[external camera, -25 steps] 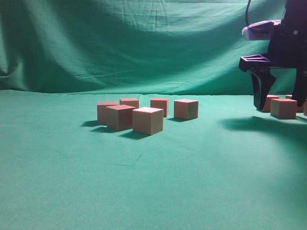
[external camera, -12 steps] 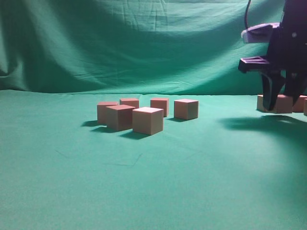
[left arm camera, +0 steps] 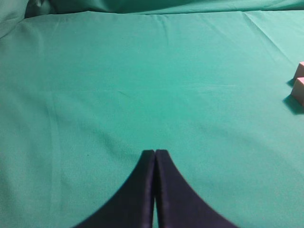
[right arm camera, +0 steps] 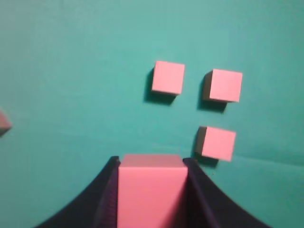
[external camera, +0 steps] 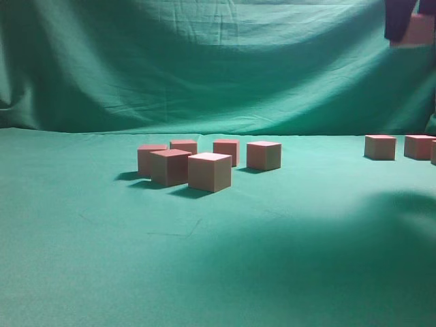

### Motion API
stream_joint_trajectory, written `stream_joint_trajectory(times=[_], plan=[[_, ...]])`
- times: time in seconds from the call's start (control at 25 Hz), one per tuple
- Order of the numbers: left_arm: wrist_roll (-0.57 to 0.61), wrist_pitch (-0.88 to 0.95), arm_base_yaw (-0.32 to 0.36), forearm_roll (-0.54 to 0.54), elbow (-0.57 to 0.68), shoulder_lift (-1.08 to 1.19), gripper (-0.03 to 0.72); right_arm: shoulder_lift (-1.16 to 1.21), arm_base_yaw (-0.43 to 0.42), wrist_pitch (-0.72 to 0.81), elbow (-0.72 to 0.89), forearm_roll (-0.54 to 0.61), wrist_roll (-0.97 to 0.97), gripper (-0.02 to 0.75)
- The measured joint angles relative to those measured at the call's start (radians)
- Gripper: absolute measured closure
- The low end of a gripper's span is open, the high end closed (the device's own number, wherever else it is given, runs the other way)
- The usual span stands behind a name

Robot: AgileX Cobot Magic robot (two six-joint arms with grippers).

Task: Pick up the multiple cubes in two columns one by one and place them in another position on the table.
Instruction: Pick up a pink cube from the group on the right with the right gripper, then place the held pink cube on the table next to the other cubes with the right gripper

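Hanging high at the top right corner of the exterior view, the right gripper (external camera: pixel 407 27) has a cube (external camera: pixel 417 30) clamped between its dark fingers, well clear of the table (external camera: pixel 218 272), and only the lower tip of the tool shows there. From the right wrist camera it points straight down: the held cube (right arm camera: pixel 151 194) fills the gap between the two fingers (right arm camera: pixel 107 199), pink top face toward the lens, both inner faces pressed against its sides. Below it on the teal cloth lie three loose cubes (right arm camera: pixel 168 78), two side by side farther off and one nearer on the right, each apart from the others; a sliver of another block peeks in at the left edge. The left gripper (left arm camera: pixel 155 153) hangs low over bare cloth, its two dark fingers pressed together with only a thin seam between them, holding nothing; two cube corners show at the far right of that view. In the exterior view, nearest the camera, a cluster of six cubes (external camera: pixel 210 171) sits mid-table, the front one palest, the rest packed close behind it and one a little apart on the right. Farther right, a short row of cubes (external camera: pixel 380 147) rests near the table's back edge, before the wrinkled green curtain (external camera: pixel 204 61).
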Motion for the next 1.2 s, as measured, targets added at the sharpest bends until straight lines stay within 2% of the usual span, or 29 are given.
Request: stream_joint_trajectory(times=[0.16, 0.36, 0.56, 0.68, 0.88, 1.2], plan=[[0.0, 0.0, 0.0, 0.0, 0.0, 0.0, 0.688, -0.087, 0.098, 0.034, 0.086, 0.038, -0.022, 0.477], [0.0, 0.0, 0.0, 0.0, 0.0, 0.0, 0.688, -0.132, 0.28, -0.005, 0.237, 0.074, 0.004, 0.477], [0.0, 0.0, 0.0, 0.0, 0.0, 0.0, 0.688, -0.132, 0.451, -0.117, 0.295, 0.106, 0.021, 0.477], [0.0, 0.0, 0.0, 0.0, 0.0, 0.0, 0.688, -0.132, 0.526, -0.204, 0.297, 0.108, 0.068, 0.477], [0.0, 0.0, 0.0, 0.0, 0.0, 0.0, 0.688, -0.126, 0.565, -0.282, 0.297, 0.085, 0.208, 0.477], [0.0, 0.0, 0.0, 0.0, 0.0, 0.0, 0.688, -0.003, 0.565, -0.265, 0.297, -0.077, 0.418, 0.477]])
